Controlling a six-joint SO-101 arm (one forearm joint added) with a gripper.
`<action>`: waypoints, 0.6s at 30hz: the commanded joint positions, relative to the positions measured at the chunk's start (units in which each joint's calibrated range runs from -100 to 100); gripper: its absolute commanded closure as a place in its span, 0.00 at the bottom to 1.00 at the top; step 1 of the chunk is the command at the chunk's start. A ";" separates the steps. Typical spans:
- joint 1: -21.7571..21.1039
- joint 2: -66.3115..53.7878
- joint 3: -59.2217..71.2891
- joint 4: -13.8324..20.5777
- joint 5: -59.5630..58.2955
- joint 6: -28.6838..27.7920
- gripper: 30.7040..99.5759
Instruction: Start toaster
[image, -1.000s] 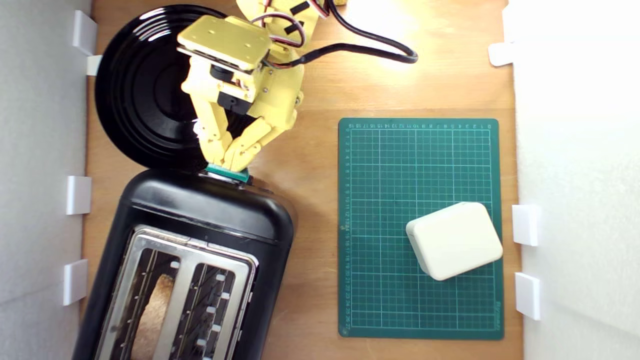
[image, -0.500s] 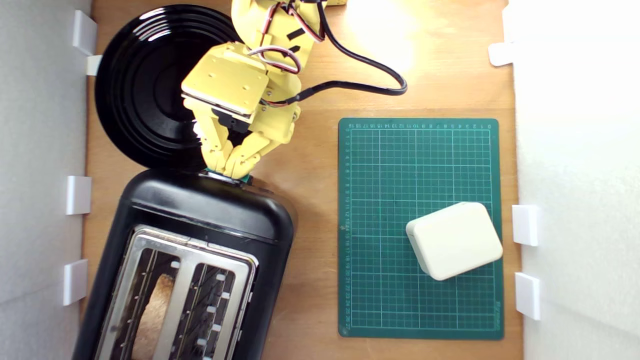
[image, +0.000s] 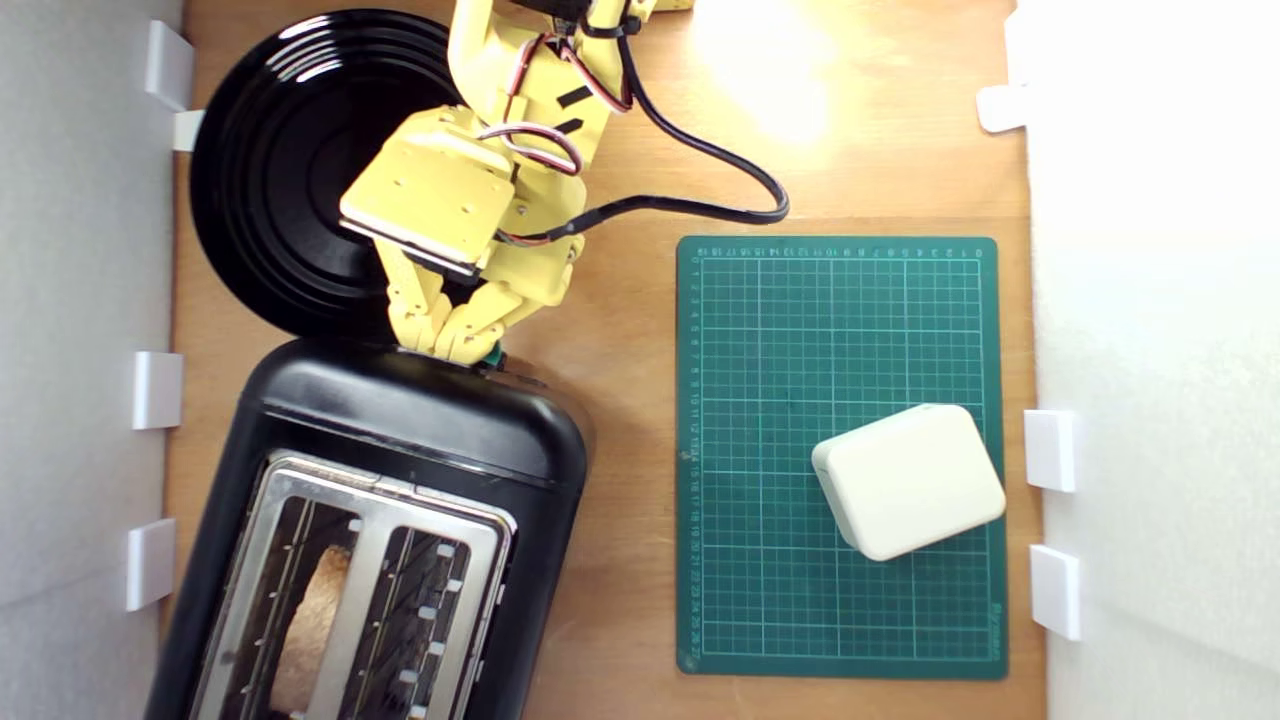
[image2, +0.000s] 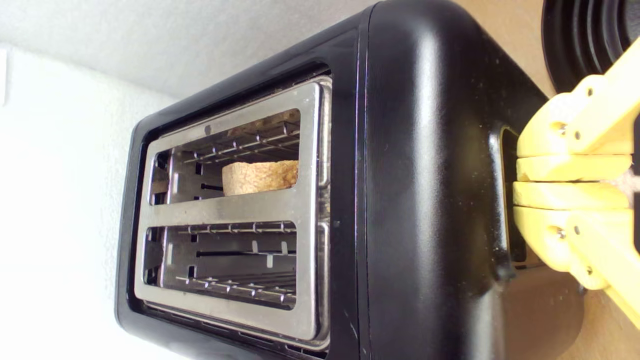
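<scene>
The glossy black toaster (image: 400, 420) lies at the lower part of the exterior view's left, its silver top holding two slots. A slice of bread (image: 310, 630) sits in one slot. My yellow gripper (image: 440, 346) is shut, its fingers pressed together, with the tips against the toaster's end face above the teal lever (image: 490, 356), of which only a sliver shows. In the wrist view the toaster (image2: 425, 175) fills the frame, the bread (image2: 260, 176) sits low in its slot, and the gripper (image2: 520, 181) rests at the lever slot; the lever itself is hidden.
A round black plate (image: 270, 180) lies just behind the toaster, under my arm. A green cutting mat (image: 800, 330) carrying a cream box (image: 908, 480) takes up the exterior view's right. White walls with clips border both sides. A black cable (image: 700, 150) loops over the wood.
My wrist has dropped toward the toaster's end with the fingers staying shut. The teal lever, a broad strip earlier, is now almost covered. The bread carriage looks slightly lower.
</scene>
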 joint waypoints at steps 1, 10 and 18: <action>-0.02 -0.35 1.48 -0.26 -2.06 0.17 0.99; -0.41 -2.93 3.39 -0.26 -1.98 0.17 0.99; -0.57 -4.92 6.75 -0.26 -1.98 0.12 0.99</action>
